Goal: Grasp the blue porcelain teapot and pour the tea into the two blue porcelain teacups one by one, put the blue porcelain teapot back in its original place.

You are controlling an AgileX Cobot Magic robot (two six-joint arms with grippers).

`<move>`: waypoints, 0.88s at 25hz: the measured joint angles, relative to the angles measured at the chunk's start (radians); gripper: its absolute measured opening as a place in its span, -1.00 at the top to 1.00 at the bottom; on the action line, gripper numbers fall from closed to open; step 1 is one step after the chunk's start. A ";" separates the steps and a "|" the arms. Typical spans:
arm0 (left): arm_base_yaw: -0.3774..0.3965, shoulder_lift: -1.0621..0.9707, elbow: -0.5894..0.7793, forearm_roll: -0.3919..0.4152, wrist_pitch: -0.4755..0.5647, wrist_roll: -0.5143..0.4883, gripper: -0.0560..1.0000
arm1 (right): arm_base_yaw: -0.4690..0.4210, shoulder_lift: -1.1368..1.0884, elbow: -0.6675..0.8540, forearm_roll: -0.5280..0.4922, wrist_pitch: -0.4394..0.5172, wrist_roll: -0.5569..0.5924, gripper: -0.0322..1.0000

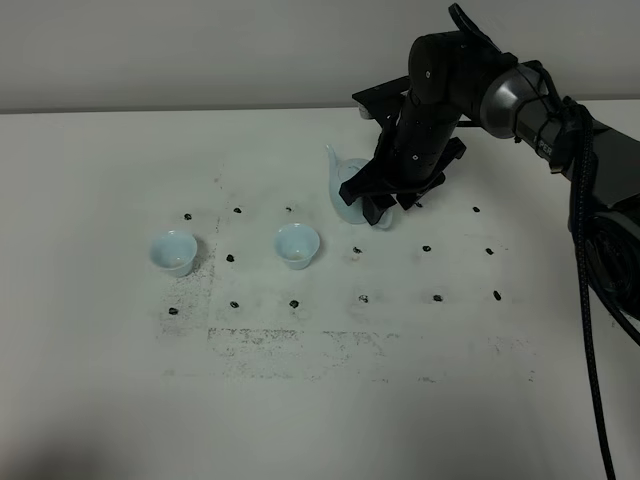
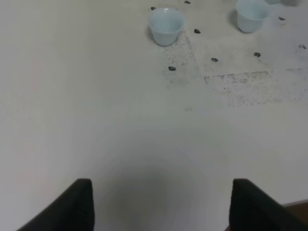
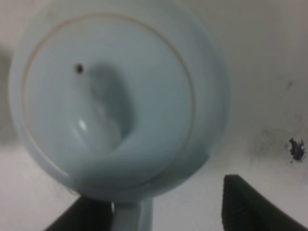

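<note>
Right jaws above a pale-blue round porcelain teapot
We see them spread wide astride its handle; left jaws parted, empty.

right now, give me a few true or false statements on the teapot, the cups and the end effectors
1. The far teacup and the teacup nearer the teapot both stand upright on the table. True.
2. The teapot is tilted over a teacup. False: it appears to sit upright on the table, apart from both cups.
3. The right end effector is down at the teapot with its jaws open. True.
4. The left end effector holds a teacup. False: it is open and empty, well away from both cups.
5. The teapot's lid is off. False: the right wrist view shows it seated on the pot.
</note>
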 joint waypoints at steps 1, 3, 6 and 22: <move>0.000 0.000 0.000 0.000 0.000 0.000 -0.26 | 0.000 0.000 0.000 0.000 0.001 0.000 -0.05; 0.000 0.000 0.000 0.000 0.000 0.000 -0.26 | 0.000 0.000 0.000 0.001 0.001 0.000 -0.02; 0.000 0.000 0.000 0.000 0.000 0.000 -0.26 | 0.000 0.000 0.000 0.005 0.003 0.000 0.04; 0.000 0.000 0.000 0.000 0.000 0.000 -0.26 | 0.000 0.000 0.000 0.035 0.009 -0.003 0.77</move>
